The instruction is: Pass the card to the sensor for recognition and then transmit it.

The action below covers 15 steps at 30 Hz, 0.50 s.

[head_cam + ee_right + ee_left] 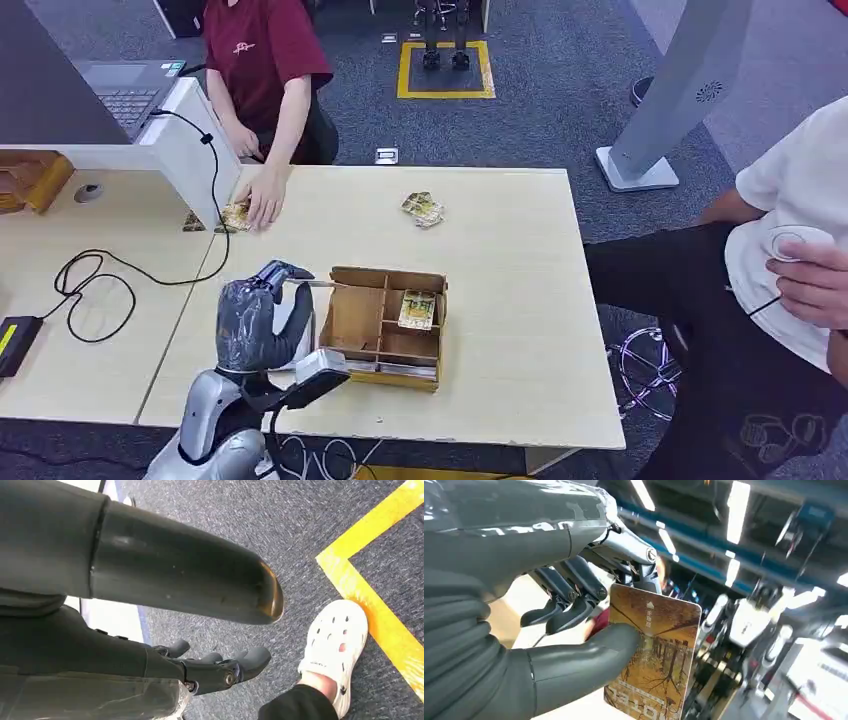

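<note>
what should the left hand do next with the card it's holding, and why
Probably lift and carry it away from the box, toward the sensor. The left hand already pinches the orange-brown tree-printed card between thumb and fingers, so the grasp looks done. In the head view the hand sits right beside the brown partitioned cardboard box on the pale wooden table. Which device is the sensor I cannot tell.

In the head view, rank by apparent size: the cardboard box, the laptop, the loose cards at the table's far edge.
1. Laptop, though cut off and farther away, so unsure.
2. Cardboard box.
3. Loose cards, smallest.
</note>
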{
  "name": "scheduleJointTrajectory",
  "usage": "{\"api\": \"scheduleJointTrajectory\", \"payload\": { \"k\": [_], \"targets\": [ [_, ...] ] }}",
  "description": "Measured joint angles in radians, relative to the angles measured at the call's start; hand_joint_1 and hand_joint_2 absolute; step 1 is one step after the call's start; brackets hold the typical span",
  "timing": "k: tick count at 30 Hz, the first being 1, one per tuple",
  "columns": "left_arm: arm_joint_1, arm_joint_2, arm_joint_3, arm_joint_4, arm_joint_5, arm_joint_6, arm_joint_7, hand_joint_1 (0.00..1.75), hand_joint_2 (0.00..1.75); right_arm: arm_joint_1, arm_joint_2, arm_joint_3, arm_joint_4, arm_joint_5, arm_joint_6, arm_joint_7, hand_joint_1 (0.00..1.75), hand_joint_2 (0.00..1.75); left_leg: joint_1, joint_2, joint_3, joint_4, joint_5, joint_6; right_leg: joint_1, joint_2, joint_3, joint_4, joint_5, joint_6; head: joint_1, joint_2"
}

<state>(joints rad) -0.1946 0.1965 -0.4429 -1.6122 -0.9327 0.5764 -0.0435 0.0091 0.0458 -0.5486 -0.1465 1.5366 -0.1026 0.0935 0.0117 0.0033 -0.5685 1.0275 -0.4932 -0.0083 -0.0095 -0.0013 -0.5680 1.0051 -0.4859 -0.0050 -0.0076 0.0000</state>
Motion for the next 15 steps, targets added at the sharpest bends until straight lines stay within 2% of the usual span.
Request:
{"api": "scheduleJointTrajectory", "payload": {
  "k": [4,9,15],
  "targets": [
    [-0.035,0.034,0.029,-0.062,0.008,-0.012,0.006,1.75,1.75,0.000,0.000,0.000,0.000,0.002,0.000,-0.006,0.00,0.00,0.000,0.000,0.000,0.000,0.000,0.000,0.000,0.000,0.000,0.000,0.000,0.000,0.000,0.000],
    [-0.082,0.054,0.062,-0.067,-0.100,-0.032,0.073,1.75,1.75,0.000,0.000,0.000,0.000,0.006,-0.002,-0.007,0.00,0.00,0.000,0.000,0.000,0.000,0.000,0.000,0.000,0.000,0.000,0.000,0.000,0.000,0.000,0.000],
    [-0.155,0.056,0.087,0.017,-0.164,-0.070,0.141,1.75,1.75,-0.003,0.000,0.003,0.000,0.020,-0.003,-0.007,0.00,0.00,0.000,0.000,0.000,0.000,0.000,0.000,0.000,0.001,0.000,0.000,0.001,-0.001,0.000,0.000]
  ]
}}
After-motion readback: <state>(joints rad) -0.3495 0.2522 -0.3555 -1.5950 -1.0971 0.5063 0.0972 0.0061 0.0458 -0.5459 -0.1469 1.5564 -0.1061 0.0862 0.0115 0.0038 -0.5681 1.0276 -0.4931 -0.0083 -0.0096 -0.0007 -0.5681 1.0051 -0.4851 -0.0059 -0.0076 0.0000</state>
